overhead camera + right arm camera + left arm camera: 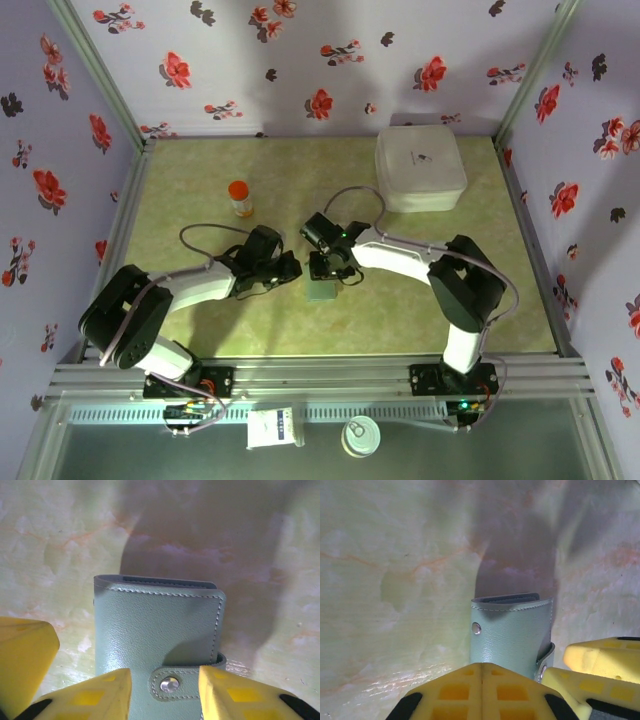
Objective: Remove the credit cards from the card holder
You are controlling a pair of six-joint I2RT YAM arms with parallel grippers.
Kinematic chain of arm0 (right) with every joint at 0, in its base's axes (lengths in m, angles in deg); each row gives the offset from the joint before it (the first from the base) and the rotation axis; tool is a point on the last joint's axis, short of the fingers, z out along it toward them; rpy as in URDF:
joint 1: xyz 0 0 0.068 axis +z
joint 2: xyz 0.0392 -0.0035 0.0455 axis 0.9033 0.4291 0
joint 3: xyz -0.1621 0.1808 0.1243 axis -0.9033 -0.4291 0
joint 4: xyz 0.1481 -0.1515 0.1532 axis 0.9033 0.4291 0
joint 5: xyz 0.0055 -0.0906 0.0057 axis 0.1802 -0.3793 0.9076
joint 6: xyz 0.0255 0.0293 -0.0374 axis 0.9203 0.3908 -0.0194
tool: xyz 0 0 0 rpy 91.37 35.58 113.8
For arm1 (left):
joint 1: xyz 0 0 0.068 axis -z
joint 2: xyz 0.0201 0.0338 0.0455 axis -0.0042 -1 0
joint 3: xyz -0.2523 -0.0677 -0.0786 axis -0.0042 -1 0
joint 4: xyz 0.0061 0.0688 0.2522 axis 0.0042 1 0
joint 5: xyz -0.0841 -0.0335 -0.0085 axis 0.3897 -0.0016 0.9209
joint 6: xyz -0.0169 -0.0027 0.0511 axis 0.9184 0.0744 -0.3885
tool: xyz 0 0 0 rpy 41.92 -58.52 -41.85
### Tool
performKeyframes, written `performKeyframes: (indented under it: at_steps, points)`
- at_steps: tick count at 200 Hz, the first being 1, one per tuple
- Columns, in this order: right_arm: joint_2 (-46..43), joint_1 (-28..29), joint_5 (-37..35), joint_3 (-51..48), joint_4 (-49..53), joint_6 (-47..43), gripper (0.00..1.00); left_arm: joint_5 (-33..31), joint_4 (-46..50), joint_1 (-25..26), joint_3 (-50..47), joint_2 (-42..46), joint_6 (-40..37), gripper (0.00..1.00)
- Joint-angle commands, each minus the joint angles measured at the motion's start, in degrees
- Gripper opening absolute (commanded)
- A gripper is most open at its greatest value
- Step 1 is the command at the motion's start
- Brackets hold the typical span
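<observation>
Fingers (452, 692) on left gripper (481, 669) are pressed together, pad to pad, right at the near edge of the holder (512, 630). Can't tell if any leather is caught between them. On right gripper (165, 672) the fingers (100, 695) sit part-way apart, one either side of the strap (185, 682). Can't tell whether they actually pinch it.

Table (250, 330) has a green marbled top, with floral walls (60, 120) on three sides. Both arms (190, 285) reach in from the near edge and meet mid-table.

White box (420, 168) sits at the far right corner, well apart from both grippers. White packet (275, 428) lies on the near ledge by the arm bases.

Holder is pale grey-green, folded shut with the strap wrapped over the front. It's mid-table, between the two grippers and just near-side of the right one from above. Dark slot runs along its far edge, but what's inside can't be made out.

Can (361, 436) is beside the packet. Bottle (241, 197) with orange cap stands upright, far-left of the grippers. Silver snap (170, 684) is on the strap, between the right fingers. A second stud (476, 628) shows on the holder's side.
</observation>
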Motion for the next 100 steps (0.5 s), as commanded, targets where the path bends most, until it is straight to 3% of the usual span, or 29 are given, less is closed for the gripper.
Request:
performKeyframes:
  at_steps: [1,100]
  points:
    - [1.76,0.61,-0.79,1.88,3.73,-0.35,0.38,-0.16,-0.59,0.36,-0.92,1.71,0.50,0.00]
    - [5.64,1.16,-0.42,3.77,6.47,0.06,0.35,0.41,-0.50,0.36,-0.68,0.49,0.32,0.00]
